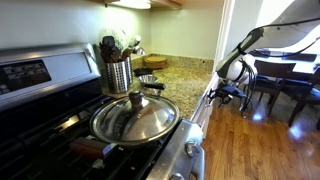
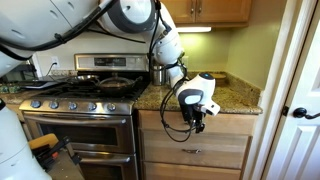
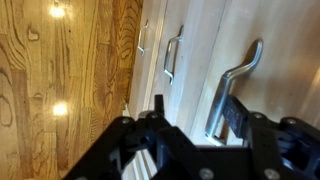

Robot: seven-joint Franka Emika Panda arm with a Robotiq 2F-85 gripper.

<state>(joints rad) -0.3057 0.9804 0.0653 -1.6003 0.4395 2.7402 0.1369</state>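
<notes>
Black Robotiq gripper (image 3: 193,108) straddles the curved silver metal drawer handle (image 3: 238,85), though I cannot tell if it is clenched; its off-centre bite could slip off when pulling.

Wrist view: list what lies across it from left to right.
wooden floor → far cabinet handle → middle cabinet handle → nearest cabinet handle
</notes>
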